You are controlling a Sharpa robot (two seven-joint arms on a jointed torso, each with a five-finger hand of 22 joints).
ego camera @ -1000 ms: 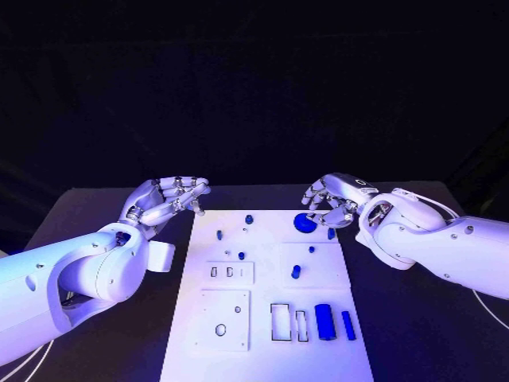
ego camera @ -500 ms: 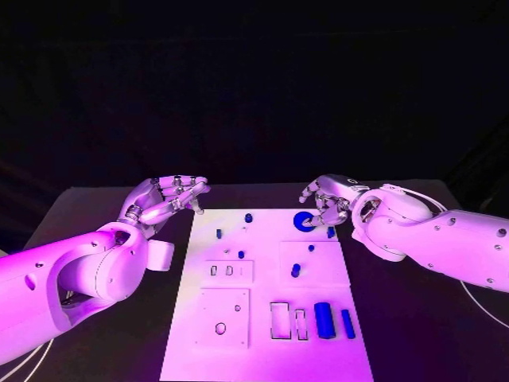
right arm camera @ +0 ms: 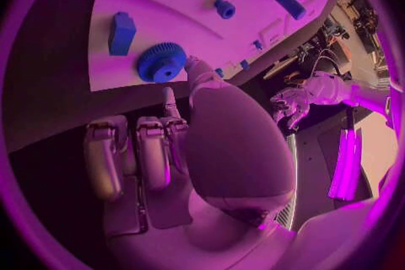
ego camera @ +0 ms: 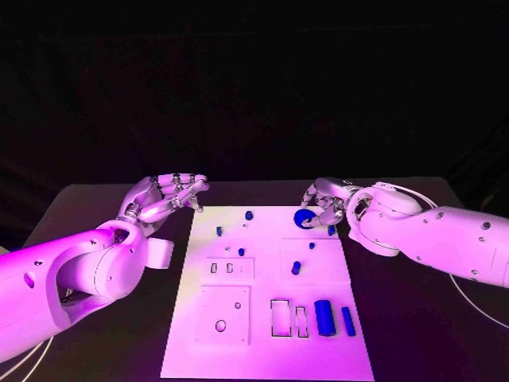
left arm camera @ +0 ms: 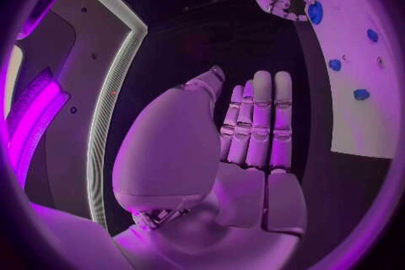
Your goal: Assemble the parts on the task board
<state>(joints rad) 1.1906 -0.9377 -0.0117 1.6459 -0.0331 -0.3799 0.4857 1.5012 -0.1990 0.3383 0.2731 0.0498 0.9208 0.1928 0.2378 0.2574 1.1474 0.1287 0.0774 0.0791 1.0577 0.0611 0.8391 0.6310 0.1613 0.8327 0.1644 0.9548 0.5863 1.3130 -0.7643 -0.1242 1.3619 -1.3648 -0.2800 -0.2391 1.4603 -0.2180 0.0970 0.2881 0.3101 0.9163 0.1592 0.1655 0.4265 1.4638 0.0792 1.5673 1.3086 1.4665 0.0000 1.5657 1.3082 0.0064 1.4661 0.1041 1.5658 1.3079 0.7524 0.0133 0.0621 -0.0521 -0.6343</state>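
Looking down from the head camera, you have the white task board (ego camera: 266, 318) lying in the middle of the black surface (ego camera: 415, 334), with small blue parts scattered over it. Your right hand (ego camera: 327, 204) sits at the board's far right corner, its fingers curled down around a blue gear (ego camera: 305, 219) — the right wrist view shows the gear (right arm camera: 161, 61) lying flat on the board with a fingertip at its rim, but you cannot tell from these pictures whether the hand actually grips it or only touches it. Just beside the gear, toward the board's right edge, lies a small blue block (right arm camera: 121, 32). Your left hand (ego camera: 163, 199) hovers off the board's far left corner, over the dark surface; its fingers are straight and side by side in the left wrist view (left arm camera: 253, 128), holding nothing. Near the board's close edge, on the right, a blue bar (ego camera: 324, 317) and a slimmer blue strip (ego camera: 347, 321) lie next to two empty rectangular slots — the strip nearest the right edge.
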